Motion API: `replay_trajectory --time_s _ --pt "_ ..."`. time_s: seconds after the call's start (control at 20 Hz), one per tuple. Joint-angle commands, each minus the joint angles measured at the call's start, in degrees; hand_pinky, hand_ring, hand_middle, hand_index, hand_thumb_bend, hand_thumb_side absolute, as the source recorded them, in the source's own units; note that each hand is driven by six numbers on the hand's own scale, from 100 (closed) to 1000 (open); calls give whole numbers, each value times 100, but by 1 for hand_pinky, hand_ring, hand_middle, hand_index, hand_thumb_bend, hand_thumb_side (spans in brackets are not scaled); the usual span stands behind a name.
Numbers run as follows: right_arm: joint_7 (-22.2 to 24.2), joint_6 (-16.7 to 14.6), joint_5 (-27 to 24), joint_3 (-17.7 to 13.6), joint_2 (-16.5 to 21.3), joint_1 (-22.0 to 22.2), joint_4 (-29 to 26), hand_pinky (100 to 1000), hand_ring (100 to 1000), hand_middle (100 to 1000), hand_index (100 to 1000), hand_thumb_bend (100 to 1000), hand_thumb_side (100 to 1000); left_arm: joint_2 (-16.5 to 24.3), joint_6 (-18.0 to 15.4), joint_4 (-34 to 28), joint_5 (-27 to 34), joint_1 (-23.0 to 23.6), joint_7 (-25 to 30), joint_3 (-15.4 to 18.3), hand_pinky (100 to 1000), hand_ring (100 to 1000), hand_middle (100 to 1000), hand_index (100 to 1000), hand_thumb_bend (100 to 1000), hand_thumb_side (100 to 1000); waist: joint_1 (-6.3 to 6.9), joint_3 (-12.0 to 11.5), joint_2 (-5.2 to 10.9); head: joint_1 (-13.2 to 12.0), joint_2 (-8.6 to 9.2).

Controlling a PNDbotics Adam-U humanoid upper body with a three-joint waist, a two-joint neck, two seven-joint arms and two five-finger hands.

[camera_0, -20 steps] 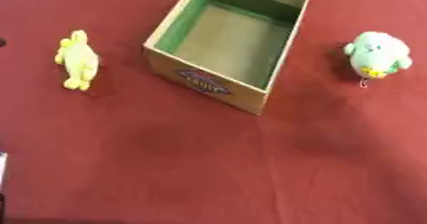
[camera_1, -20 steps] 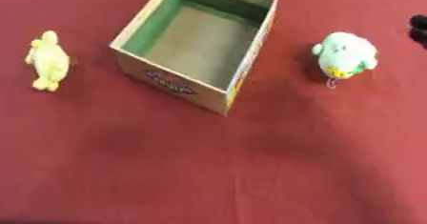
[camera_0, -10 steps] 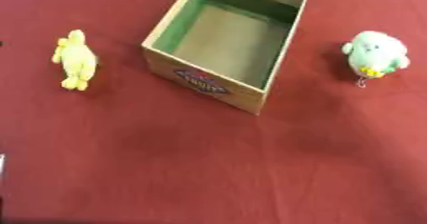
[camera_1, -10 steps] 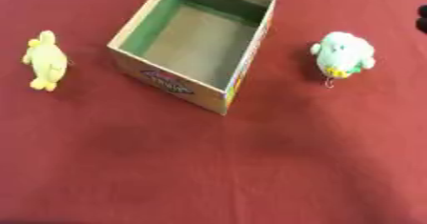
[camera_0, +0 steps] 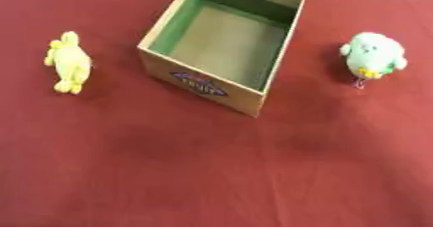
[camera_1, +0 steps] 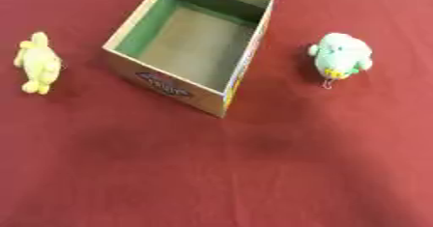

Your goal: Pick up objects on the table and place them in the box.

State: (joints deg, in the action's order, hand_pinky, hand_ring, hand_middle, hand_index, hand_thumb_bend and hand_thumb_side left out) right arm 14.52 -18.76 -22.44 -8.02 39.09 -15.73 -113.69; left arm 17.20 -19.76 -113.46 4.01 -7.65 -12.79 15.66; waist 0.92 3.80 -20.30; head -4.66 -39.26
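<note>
An open cardboard box with a green lining and a printed label on its front wall stands askew at the top middle of the red table; it holds nothing. A yellow plush toy lies flat to the box's left. A pale green round plush bird with a small metal clip sits to the box's right. Both toys rest on the cloth, apart from the box. Neither of my hands shows in either view.
The red tablecloth covers the whole scene, with a wide stretch of it in front of the box and the toys.
A dark shape at the right edge of the right eye view is gone from the picture. The box and both toys keep their places; the whole picture has shifted slightly.
</note>
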Motion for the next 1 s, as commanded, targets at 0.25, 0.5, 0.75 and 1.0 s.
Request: replay_trajectory --time_s 0.25,0.5,0.75,1.0 --pt "-514 -484 1034 8 1463 -208 -90 911 937 719 918 478 1000 207 -4 -113 -13 -8 16 -4 545 663 731 715 100 652 -28 -16 119 32 12" --pt "-463 -743 1577 189 2157 -614 96 907 951 786 928 551 1000 234 1 -113 16 -11 24 -28 545 663 730 715 100 653 -47 -48 138 73 4" --pt "-273 -1002 1743 349 2336 -887 393 906 951 790 927 550 1000 240 4 -113 33 -12 40 -36 545 663 730 715 100 653 -50 -60 143 84 0" --pt "35 -1202 2042 788 2610 -1350 795 901 949 821 924 560 989 258 -11 -113 72 -46 67 -83 545 663 730 715 100 651 -55 -134 151 151 14"
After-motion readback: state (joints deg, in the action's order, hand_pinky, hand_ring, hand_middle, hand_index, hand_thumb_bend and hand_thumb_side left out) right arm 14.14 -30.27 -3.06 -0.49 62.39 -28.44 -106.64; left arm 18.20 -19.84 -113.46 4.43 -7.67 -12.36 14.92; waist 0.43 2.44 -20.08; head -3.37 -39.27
